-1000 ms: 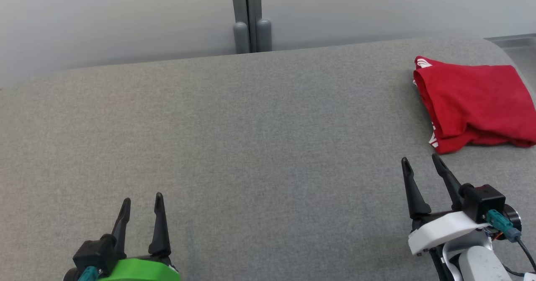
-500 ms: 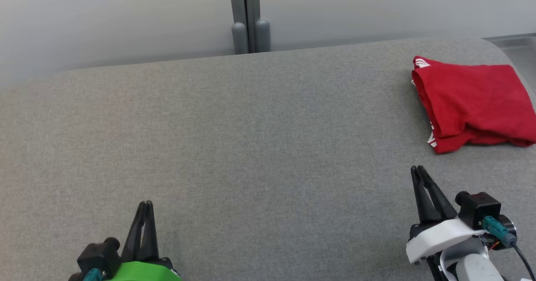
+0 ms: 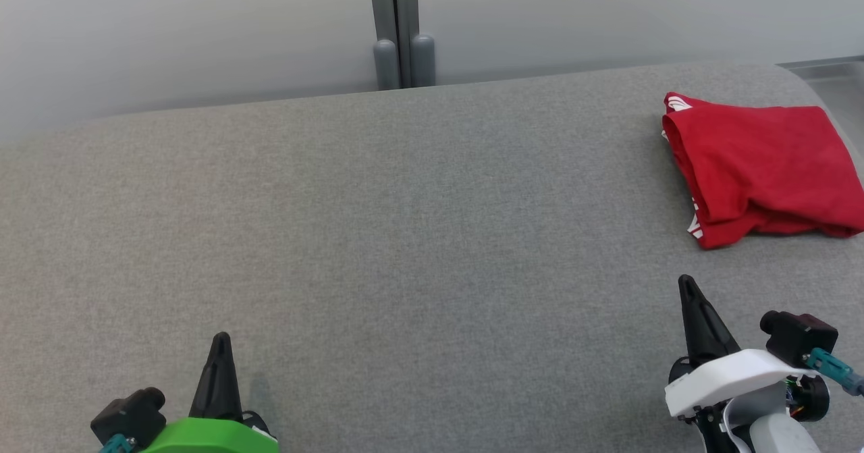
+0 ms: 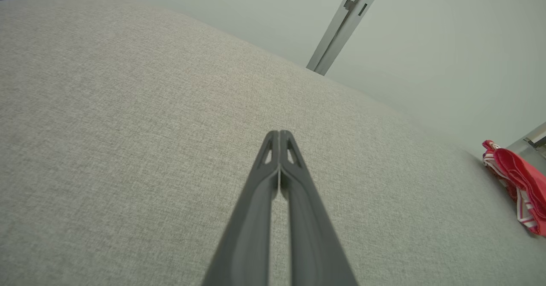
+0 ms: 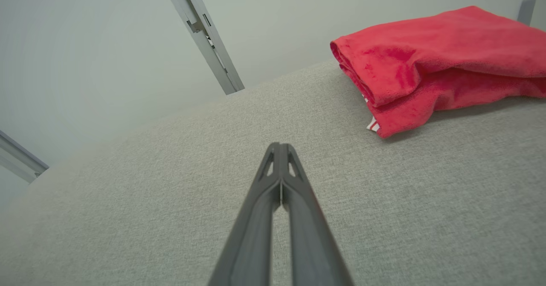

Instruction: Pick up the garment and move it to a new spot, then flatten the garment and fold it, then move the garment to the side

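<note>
Folding surface: grey cloth-covered table [image 3: 405,237] filling my head view, with a pale wall [image 3: 169,34] and a grey post [image 3: 398,28] behind it.
Red garment [image 3: 763,169]: white trim at one edge, folded into a rough bundle, lying at the table's far right, close to the edge.
Left gripper [image 3: 221,337]: clenched on nothing, low at my near left over bare cloth, well apart from the garment.
Right gripper [image 3: 686,279]: clenched and empty too, at my near right, tips near the garment but not touching it.
</note>
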